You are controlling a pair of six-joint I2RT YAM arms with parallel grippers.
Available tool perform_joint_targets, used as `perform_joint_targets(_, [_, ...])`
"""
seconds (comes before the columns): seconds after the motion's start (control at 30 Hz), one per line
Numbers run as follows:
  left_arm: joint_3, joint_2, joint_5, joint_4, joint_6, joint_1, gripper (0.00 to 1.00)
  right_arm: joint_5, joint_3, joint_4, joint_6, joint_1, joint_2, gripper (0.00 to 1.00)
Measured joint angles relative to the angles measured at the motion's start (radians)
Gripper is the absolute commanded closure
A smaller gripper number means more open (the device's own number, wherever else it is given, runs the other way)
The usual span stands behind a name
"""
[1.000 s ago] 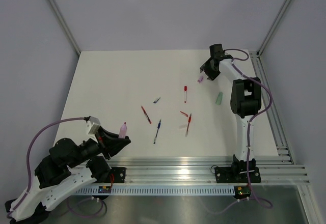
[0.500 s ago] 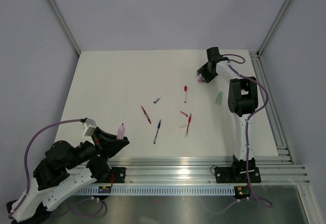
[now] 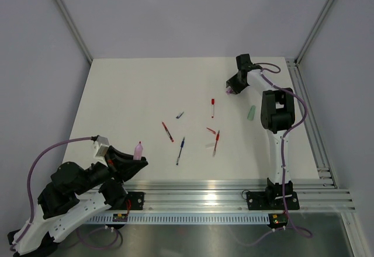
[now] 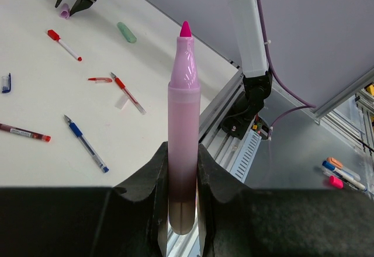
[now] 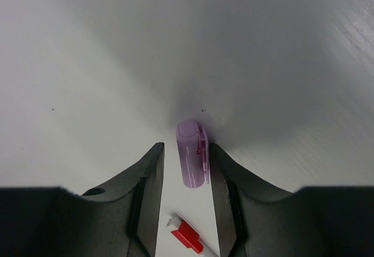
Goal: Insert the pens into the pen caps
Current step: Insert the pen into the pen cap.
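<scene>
Right gripper (image 5: 186, 153) stands part open, lilac cap (image 5: 191, 162) lying between its jaws; left gripper (image 4: 181, 155) clamps pink pen (image 4: 184, 93) upright.

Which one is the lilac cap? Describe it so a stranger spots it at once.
Start at the white table's far right corner, where the right tool reaches down. The lilac cap lies there between its fingers. It is a short tube with a clip, the only lilac thing lying there; the green pen nearby is longer.
</scene>
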Motion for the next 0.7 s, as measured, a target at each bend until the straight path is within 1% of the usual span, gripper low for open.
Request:
perform_joint_targets(0.1, [0.000, 0.000, 0.000, 0.000, 0.000, 0.000, 1.00, 0.002, 0.012, -0.016, 0.001, 0.000, 0.005, 0.61])
perform_joint_targets(0.17, [0.000, 0.000, 0.000, 0.000, 0.000, 0.000, 1.00, 0.002, 0.024, -0.024, 0.002, 0.000, 0.013, 0.69])
perform_joint_targets(0.2, [0.000, 0.000, 0.000, 0.000, 0.000, 0.000, 1.00, 0.002, 0.028, -0.026, 0.001, 0.000, 0.016, 0.70])
perform_joint_targets(0.27, [0.000, 0.000, 0.000, 0.000, 0.000, 0.000, 1.00, 0.002, 0.032, -0.027, 0.002, 0.000, 0.018, 0.77])
perform_joint_targets(0.43, [0.000, 0.000, 0.000, 0.000, 0.000, 0.000, 1.00, 0.003, 0.031, -0.026, -0.002, 0.000, 0.018, 0.89])
perform_joint_targets(0.53, [0.000, 0.007, 0.000, 0.001, 0.000, 0.000, 1.00, 0.001, 0.005, 0.015, -0.010, 0.000, 0.010, 0.92])
perform_joint_targets(0.7, [0.000, 0.037, 0.000, 0.003, 0.000, 0.000, 1.00, -0.010, -0.159, 0.163, -0.050, 0.002, -0.075, 0.92])
